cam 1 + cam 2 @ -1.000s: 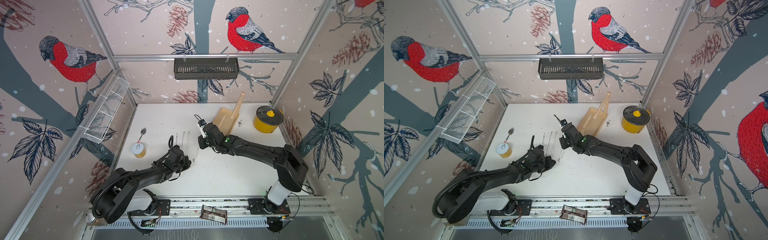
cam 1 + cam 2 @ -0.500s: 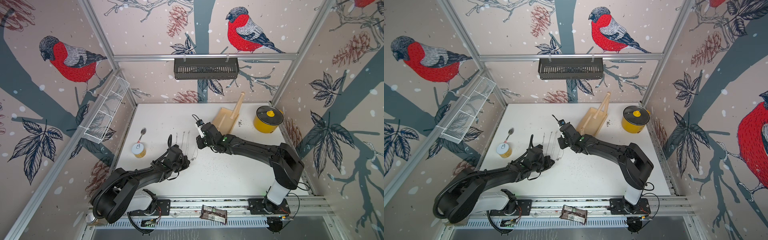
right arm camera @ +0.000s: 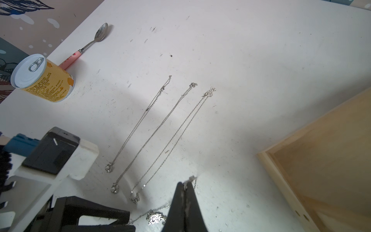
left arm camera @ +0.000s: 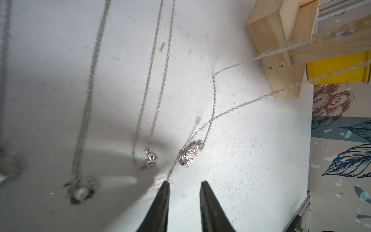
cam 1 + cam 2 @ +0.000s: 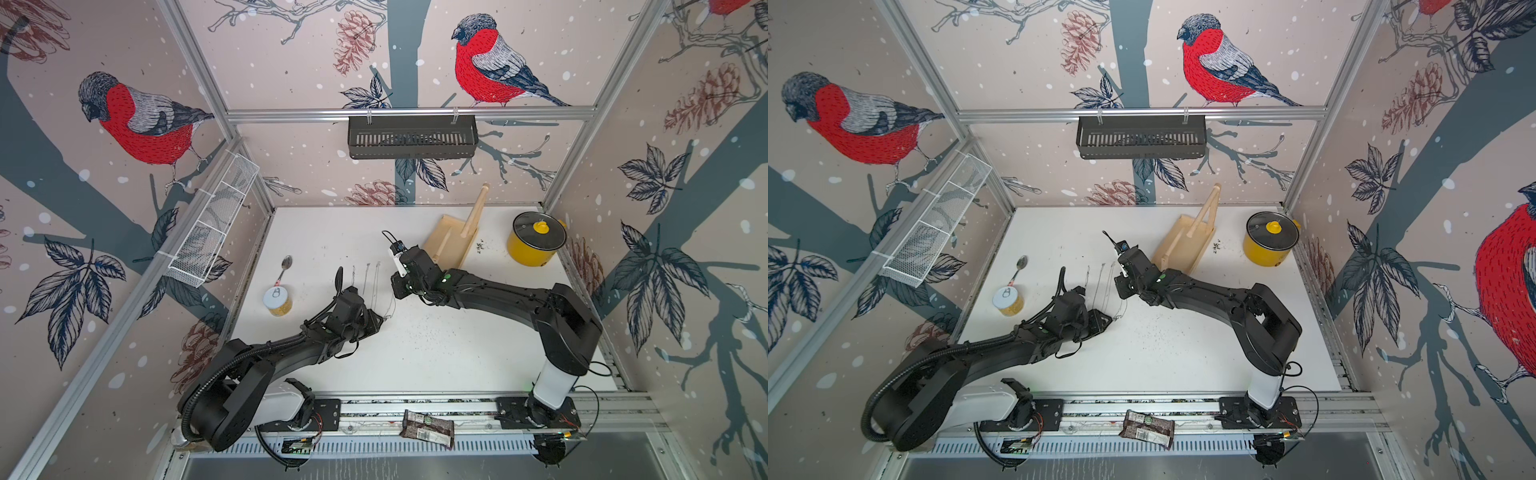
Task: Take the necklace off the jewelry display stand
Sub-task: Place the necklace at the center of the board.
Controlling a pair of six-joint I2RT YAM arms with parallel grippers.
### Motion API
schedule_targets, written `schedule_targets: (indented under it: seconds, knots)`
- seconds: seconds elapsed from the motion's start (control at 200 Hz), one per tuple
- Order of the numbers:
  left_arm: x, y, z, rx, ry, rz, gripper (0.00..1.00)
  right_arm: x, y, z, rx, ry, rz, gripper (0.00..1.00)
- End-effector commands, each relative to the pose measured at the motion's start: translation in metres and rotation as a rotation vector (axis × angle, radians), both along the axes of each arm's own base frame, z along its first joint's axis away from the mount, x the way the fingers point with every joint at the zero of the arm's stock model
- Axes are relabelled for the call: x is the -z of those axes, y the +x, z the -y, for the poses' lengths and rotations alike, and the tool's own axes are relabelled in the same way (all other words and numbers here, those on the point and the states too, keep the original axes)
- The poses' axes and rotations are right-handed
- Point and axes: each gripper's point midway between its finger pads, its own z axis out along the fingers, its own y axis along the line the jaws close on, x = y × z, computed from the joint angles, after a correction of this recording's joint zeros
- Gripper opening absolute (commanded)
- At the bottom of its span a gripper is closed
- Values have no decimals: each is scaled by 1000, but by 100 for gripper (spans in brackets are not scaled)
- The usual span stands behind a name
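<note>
1. The necklace [image 4: 189, 155] is sitting clear of the jewelry display stand [image 5: 453, 243]. Taking 12 o'clock as the back wall in a top view, it is lying at about 7 o'clock from the stand and well apart from it.
2. Its pendant is sitting low over the bench [image 5: 436, 353]. Whether it is resting there or hanging just above cannot be told. The chain is rising from it toward the right gripper [image 3: 185, 183].
3. The stand is standing at about 1 o'clock from the bench centre. No chain is showing on its crossbar in both top views.
4. The right gripper is pinching the necklace chain, with its jaws together on it.
5. The left gripper [image 4: 185, 183] is holding its jaws apart just beside the pendant. One strand is touching a fingertip [image 4: 166, 183], but nothing is sitting clamped between the jaws.
6. Three other necklaces [image 3: 158, 130] are lying straight and parallel on the bench, at about 9 o'clock from its centre. The fourth is coming down just beside them, on the 3 o'clock side.
7. A can [image 5: 277, 300] and a spoon [image 5: 286, 266] are lying farther out at 9 o'clock. A yellow pot [image 5: 536, 243] is standing at 2 o'clock.

Progress, as a judgement: removal from the stand is reading as done. The remaining work is looking like lowering the raised chain end flat and releasing it.
</note>
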Motion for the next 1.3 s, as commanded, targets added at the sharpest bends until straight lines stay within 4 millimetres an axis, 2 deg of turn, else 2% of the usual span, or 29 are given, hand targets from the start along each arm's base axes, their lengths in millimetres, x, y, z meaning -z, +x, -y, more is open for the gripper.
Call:
schedule_targets:
  seconds: [0.0, 0.17, 0.36, 0.5, 0.855, 1.296]
  knots:
    - [-6, -1, -1, -10, -10, 1, 32, -4, 5, -7, -14, 23, 13, 3]
    - [-19, 1, -4, -25, -21, 37, 41, 3, 10, -14, -22, 14, 3, 3]
    - [-30, 3, -13, -61, -17, 74, 65, 13, 20, -19, -15, -25, 3, 3]
    - [-36, 5, -23, -104, 7, 95, 79, 23, 26, -20, -5, -63, -1, 4]
    - [-48, 11, -40, -174, 28, 184, 85, 39, 43, -21, 26, -108, -5, 4]
    - [-45, 15, -36, -149, 50, 184, 86, 62, 65, -22, 55, -142, -25, 5]
